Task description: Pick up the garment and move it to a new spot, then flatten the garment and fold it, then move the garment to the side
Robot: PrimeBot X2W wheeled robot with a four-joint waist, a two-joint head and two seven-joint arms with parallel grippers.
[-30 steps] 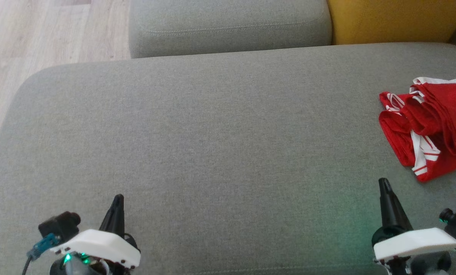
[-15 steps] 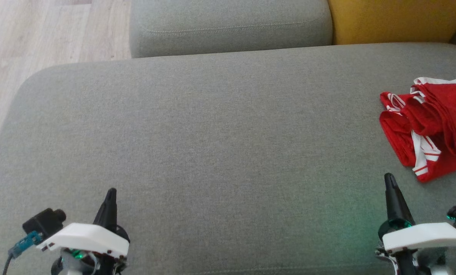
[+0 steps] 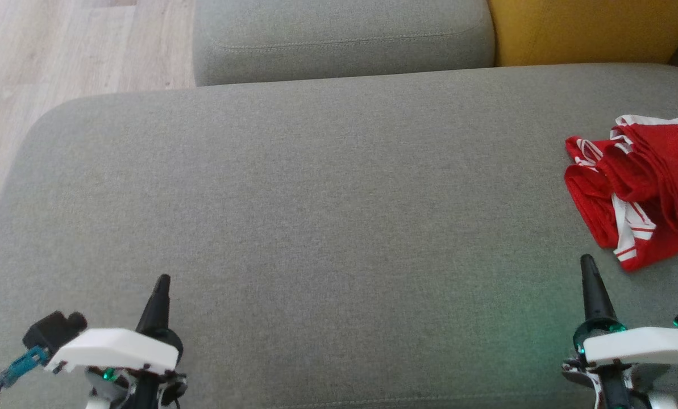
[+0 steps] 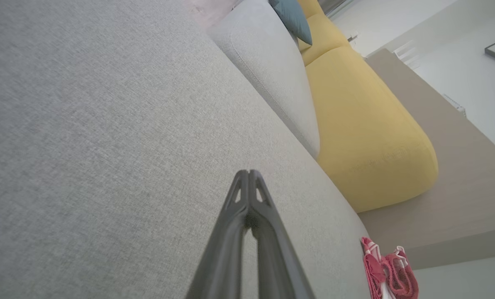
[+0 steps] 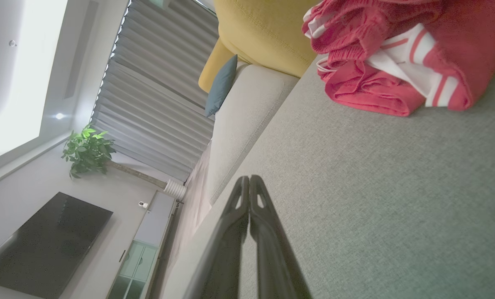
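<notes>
Shut tight, the left claw (image 3: 161,279) sits at 7 o'clock in the head view, its two dark fingers pressed to one point and holding nothing. The right claw (image 3: 587,260) stands at 5 o'clock, likewise closed and empty, tip pointing to 12. Both are over the grey seat (image 3: 327,199); whether they touch it I cannot tell. The garment (image 3: 640,187), red with white stripes, lies bunched on the seat at 3 o'clock, cut by the picture's edge. It is near the right claw's tip but apart from it, and well apart from the left claw. A grey backrest (image 3: 339,40) runs along 12 o'clock, with a yellow cushion (image 3: 589,28) beside it at 1 o'clock and wood floor (image 3: 60,51) at 10 to 11 o'clock.

In the left wrist view the left claw (image 4: 249,173) rises from 6 o'clock, fingers meeting at the tips with nothing between them. The garment (image 4: 371,265) shows small at 4 to 5 o'clock, at the seat's far end. The yellow cushion (image 4: 363,133) lies at 2 to 3 o'clock next to the backrest, and a blue pillow (image 4: 293,14) is at 12 to 1 o'clock.

In the right wrist view the right claw (image 5: 249,178) rises from 6 o'clock, fingers together and empty. The garment (image 5: 367,89) lies crumpled on the seat at 1 to 2 o'clock, apart from the fingertips. A TV (image 5: 44,241) is at 8 o'clock, a plant (image 5: 87,149) at 9 and blinds (image 5: 160,91) at 11.
</notes>
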